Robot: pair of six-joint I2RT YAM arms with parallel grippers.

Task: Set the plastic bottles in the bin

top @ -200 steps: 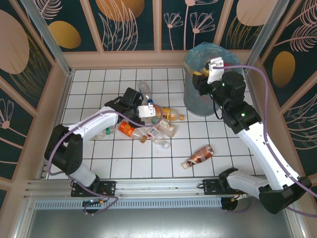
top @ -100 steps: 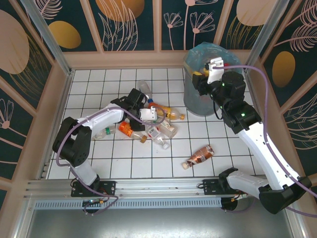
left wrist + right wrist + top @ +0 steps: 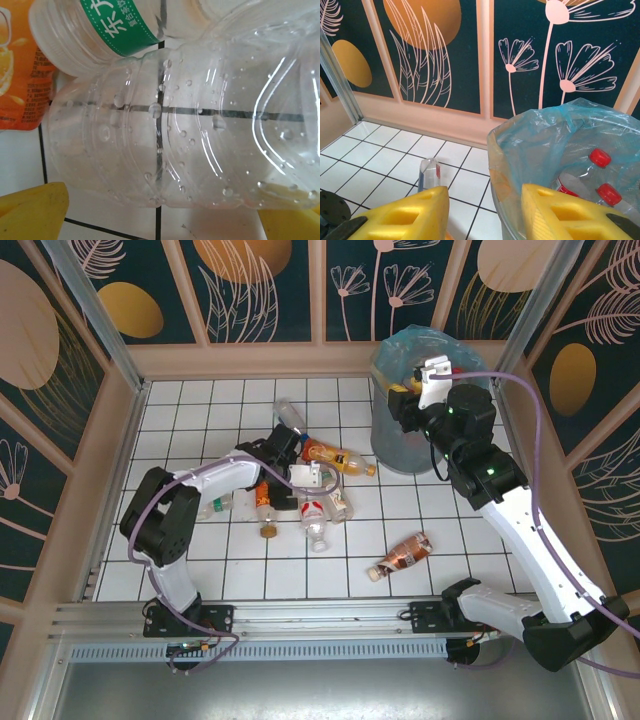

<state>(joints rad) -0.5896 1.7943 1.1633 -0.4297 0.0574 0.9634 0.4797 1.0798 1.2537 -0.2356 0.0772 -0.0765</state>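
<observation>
Top external shows at least seven plastic bottles (image 3: 400,553) loose on the counter (image 3: 180,420) and one bin (image 3: 385,445); left hand (image 3: 308,477) spread, right hand (image 3: 485,207) parted, empty.

White tiled floor (image 3: 200,560) — perhaps seven bottles (image 3: 401,553), bin (image 3: 395,445)

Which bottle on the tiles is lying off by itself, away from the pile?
The crushed brown-labelled bottle, lying alone on the near side of the bin. Every other loose bottle is bunched in the pile farther left.

text: 东方 | on: green label (image 3: 117,25), clear bottle (image 3: 55,40) | other print: illegible
</observation>
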